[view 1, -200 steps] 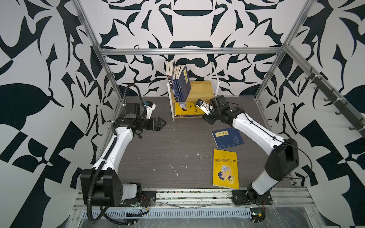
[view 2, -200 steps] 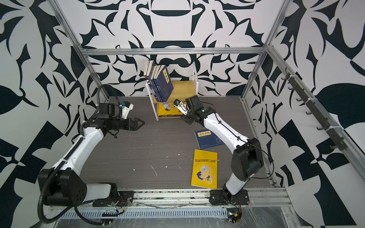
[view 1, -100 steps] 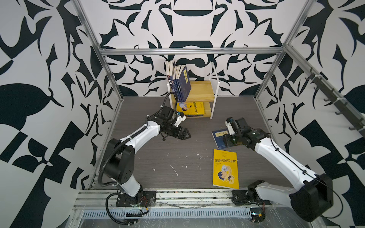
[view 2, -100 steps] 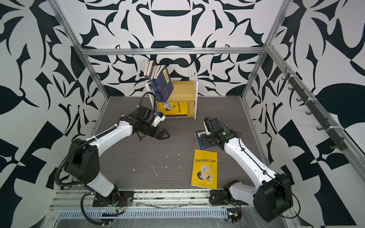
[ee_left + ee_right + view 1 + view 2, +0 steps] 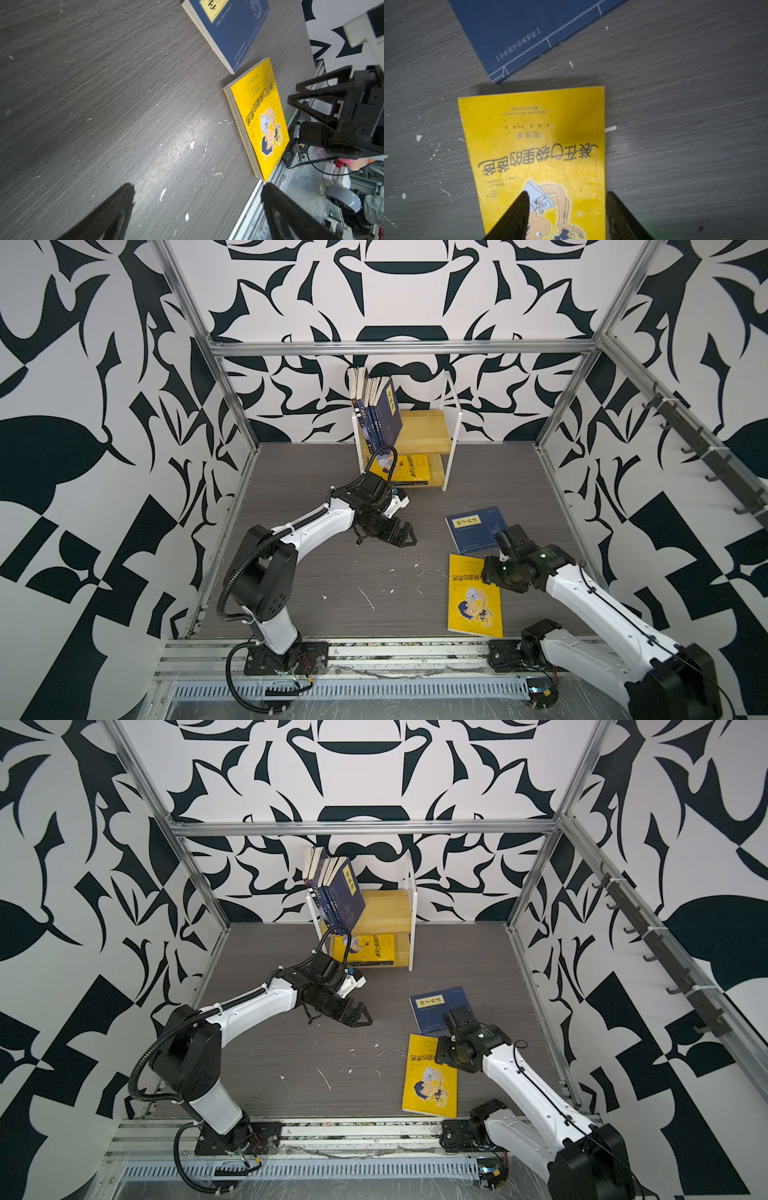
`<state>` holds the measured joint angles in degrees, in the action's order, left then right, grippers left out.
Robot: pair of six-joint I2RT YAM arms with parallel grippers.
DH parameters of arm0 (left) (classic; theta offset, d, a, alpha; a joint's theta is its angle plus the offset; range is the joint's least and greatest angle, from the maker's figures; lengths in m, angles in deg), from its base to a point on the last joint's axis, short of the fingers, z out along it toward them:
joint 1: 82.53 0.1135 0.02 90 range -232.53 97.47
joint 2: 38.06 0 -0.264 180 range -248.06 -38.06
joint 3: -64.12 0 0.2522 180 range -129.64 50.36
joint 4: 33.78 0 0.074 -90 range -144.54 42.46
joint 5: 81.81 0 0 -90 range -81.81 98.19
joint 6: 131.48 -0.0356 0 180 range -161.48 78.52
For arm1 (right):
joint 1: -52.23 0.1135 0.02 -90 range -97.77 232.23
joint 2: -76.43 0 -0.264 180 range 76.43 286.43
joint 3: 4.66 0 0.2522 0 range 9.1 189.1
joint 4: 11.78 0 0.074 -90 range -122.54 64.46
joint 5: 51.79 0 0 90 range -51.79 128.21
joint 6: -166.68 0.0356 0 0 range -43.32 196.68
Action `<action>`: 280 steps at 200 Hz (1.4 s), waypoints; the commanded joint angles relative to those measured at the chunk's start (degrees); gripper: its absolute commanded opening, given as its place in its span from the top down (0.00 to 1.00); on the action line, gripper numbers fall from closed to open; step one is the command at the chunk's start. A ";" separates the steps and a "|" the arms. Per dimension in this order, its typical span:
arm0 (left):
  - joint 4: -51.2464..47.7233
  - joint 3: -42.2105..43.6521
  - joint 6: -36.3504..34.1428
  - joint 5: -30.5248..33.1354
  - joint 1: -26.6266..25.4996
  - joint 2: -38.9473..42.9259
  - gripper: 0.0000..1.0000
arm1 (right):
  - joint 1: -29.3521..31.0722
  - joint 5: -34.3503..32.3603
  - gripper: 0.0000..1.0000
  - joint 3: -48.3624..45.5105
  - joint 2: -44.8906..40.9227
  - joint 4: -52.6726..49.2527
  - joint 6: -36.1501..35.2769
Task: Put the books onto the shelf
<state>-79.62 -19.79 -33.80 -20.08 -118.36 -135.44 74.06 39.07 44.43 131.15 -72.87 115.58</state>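
My right gripper point(image 5: 566, 193), jaws apart, hovers over the thin, floppy yellow book point(image 5: 537, 133) at one edge, probably its spine, so I'd pinch there; left gripper point(image 5: 404, 536) gapes empty.

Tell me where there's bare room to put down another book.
Free on the table: the front middle, between the left arm's base and the yellow book; both back corners beside the shelf; the top board right of the leaning navy books. Crowded: the right side, where the flat navy book, yellow book and right gripper bunch together.
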 commanded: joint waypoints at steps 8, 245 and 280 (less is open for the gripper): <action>-2.12 -1.03 1.72 -0.79 0.17 1.24 0.00 | -0.02 -0.15 0.37 -1.28 -1.70 -1.35 7.46; 0.39 -0.20 2.45 -5.36 0.24 -7.30 0.02 | 17.99 15.31 0.46 -7.51 16.80 34.69 26.81; -2.93 -3.37 -1.23 -3.59 0.45 -11.42 0.06 | 20.50 19.85 0.45 -0.50 27.23 42.05 21.50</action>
<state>-79.29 -19.81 -32.03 -24.30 -118.25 -144.28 93.27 57.10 40.02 152.48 -37.35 142.00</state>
